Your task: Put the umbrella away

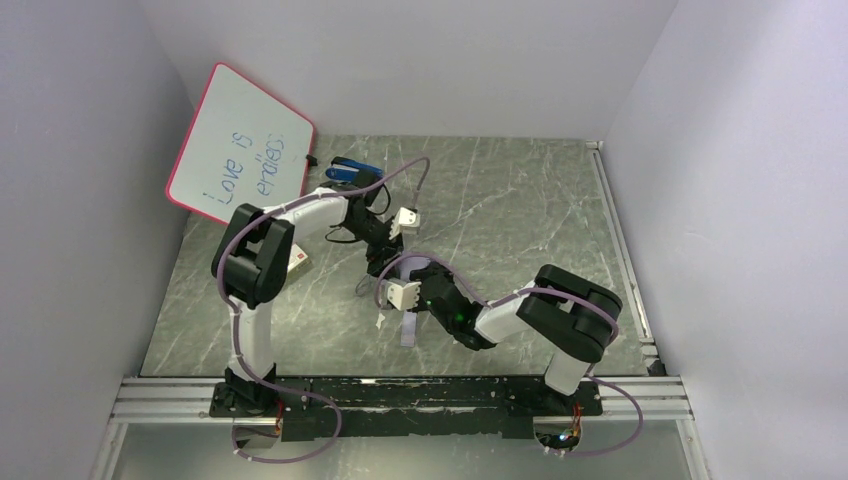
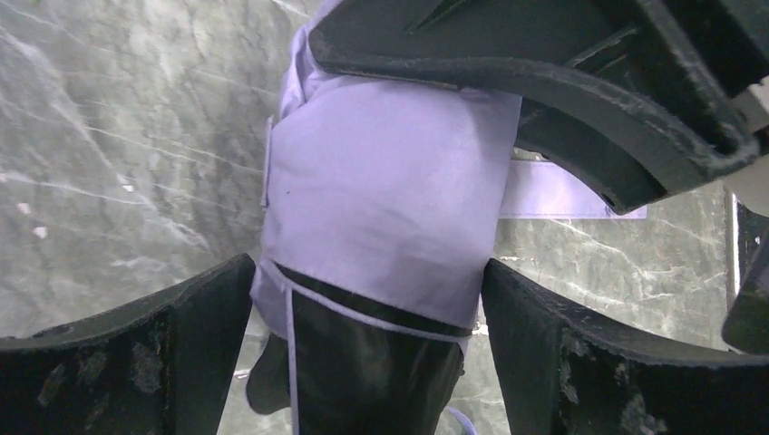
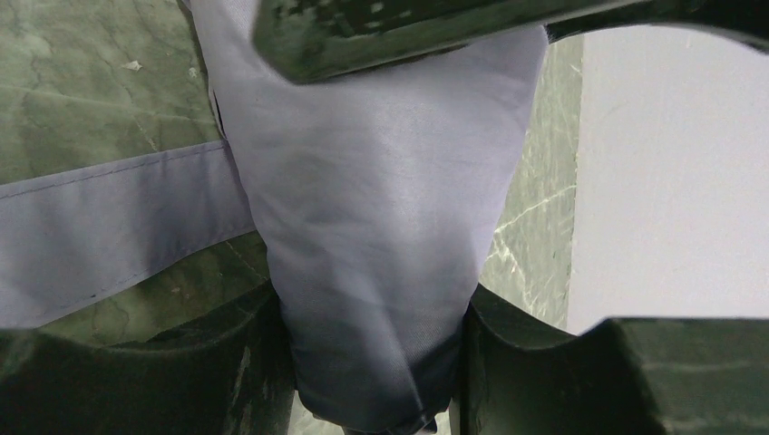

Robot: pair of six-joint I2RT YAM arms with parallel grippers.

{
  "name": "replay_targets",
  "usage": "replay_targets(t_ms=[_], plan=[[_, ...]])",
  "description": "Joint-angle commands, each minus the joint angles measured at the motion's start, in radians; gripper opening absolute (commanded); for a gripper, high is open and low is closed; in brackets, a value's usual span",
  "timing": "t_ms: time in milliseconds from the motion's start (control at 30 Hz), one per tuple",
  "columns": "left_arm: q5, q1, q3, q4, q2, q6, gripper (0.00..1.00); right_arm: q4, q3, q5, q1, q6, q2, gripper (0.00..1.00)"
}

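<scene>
Note the umbrella (image 2: 381,208), a lilac-and-black bundle near the middle of the desk (image 1: 520,220), slightly toward its near edge, pinched by the right gripper (image 3: 372,349), with the left gripper (image 2: 367,362) spread wide astride it, whether pressing or merely flanking impossible to tell.

Whiteboard (image 1: 243,142) w/ pink frame leans at back-left, blue handwriting on it. Blue stapler-like obj (image 1: 352,168) lies just right of its lower edge. Small tan box (image 1: 297,261) sits nearer, on green marble tabletop (image 1: 520,220). Alu rail (image 1: 400,398) along near edge.
</scene>
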Motion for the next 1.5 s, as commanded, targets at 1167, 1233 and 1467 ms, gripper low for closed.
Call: replay_targets(t_ms=[1167, 1233, 1467], plan=[[-0.293, -0.127, -0.172, 0.162, -0.006, -0.04, 0.27, -0.174, -0.08, -0.02, 0.01, 0.074, 0.02, 0.27], [-0.3, -0.129, -0.167, 0.155, -0.001, -0.034, 0.15, -0.182, -0.083, -0.031, 0.01, 0.08, -0.011, 0.4], [-0.352, -0.135, -0.174, 0.179, 0.01, -0.051, 0.05, -0.279, -0.092, -0.107, 0.011, 0.149, -0.219, 0.73]])
